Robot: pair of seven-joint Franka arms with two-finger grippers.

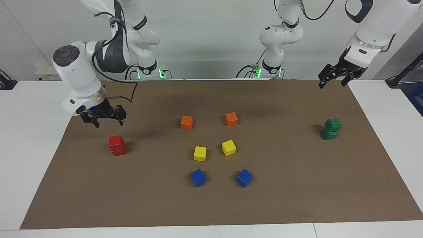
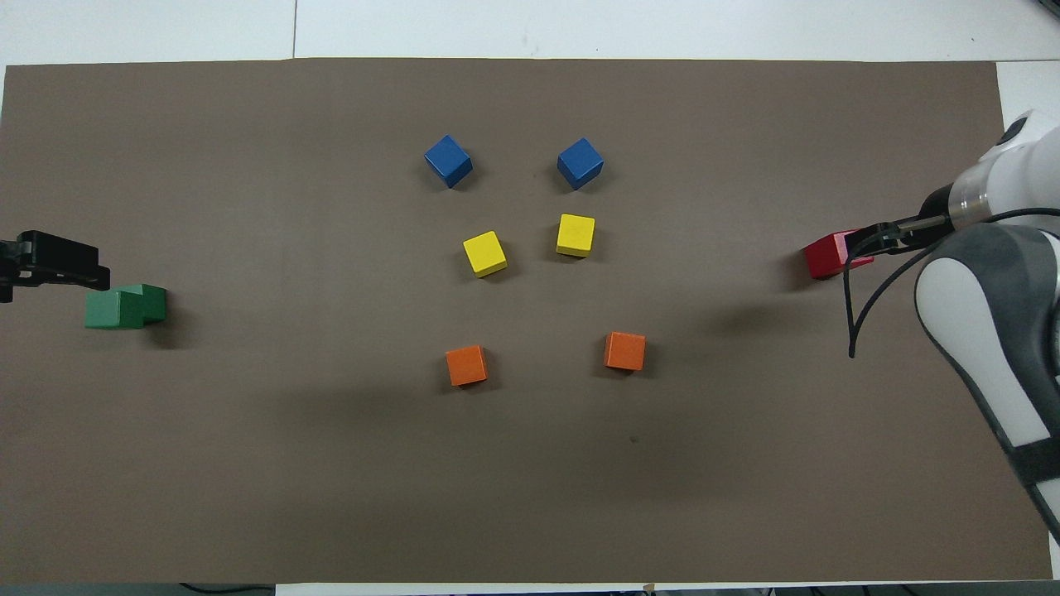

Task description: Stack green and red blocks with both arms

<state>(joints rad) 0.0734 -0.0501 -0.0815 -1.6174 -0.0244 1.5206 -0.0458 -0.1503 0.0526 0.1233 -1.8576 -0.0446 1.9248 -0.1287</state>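
Two stacks stand complete, so the remaining risk is disturbance. The green stack (image 1: 331, 129), at middle right of the facing view, has its upper cube visibly offset from the lower; a jolt to the table or mat (image 1: 211, 205) could tip it. The red stack (image 1: 116, 145), at middle left, sits nearly square and looks steadier. The right gripper (image 1: 105, 119) hangs just above and to the upper left of the red stack, fingers spread and empty; a low sideways pass could clip the top cube. The left gripper (image 1: 333, 79), at upper right, is released and well apart from the green stack.
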